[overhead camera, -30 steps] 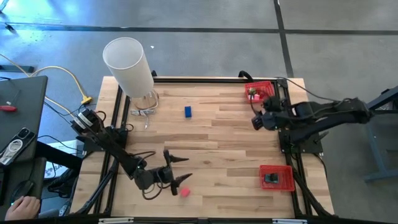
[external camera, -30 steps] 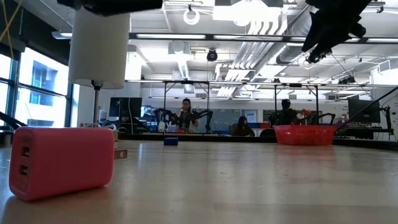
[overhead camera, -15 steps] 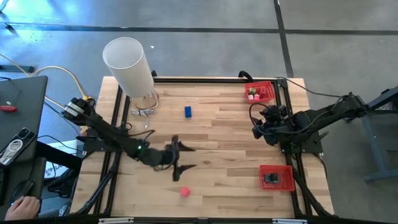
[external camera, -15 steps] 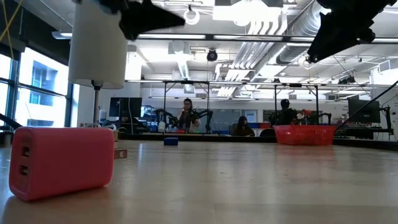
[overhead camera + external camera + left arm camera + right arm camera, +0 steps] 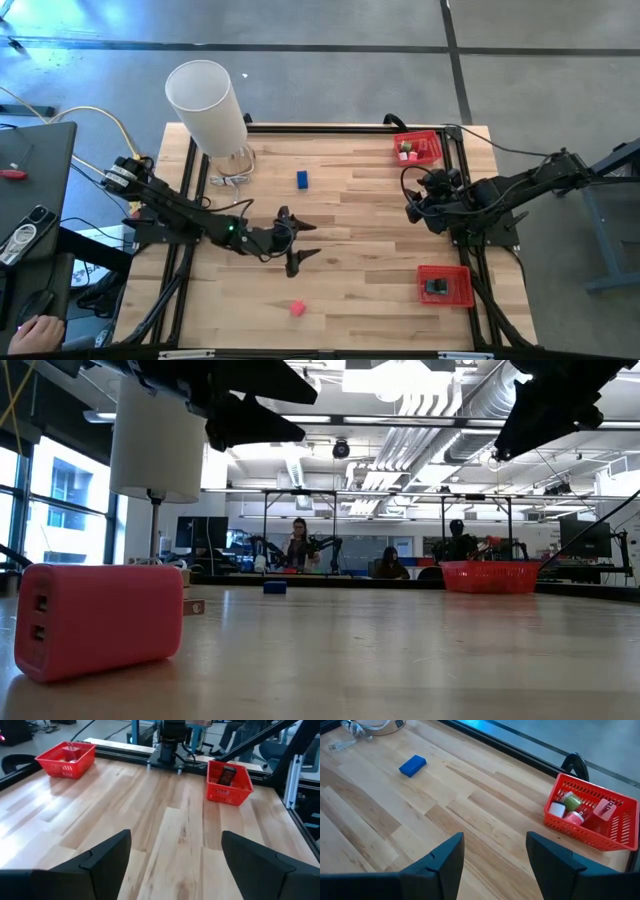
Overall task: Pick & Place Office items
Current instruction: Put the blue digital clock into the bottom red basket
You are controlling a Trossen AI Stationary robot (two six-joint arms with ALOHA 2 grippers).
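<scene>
Low view: rounded, matte pink block [image 5: 100, 620] on smooth wooden table [image 5: 400, 650].

1. The light is bright and even, and the table [image 5: 350, 210] shows only soft, short shadows.
2. In the low view, ceiling lamps [image 5: 385, 375] glare at 12 o'clock.
3. There the pink block [image 5: 100, 618] at 8 o'clock is close and slightly soft.
4. The wrist views bend a little at the edges.
</scene>
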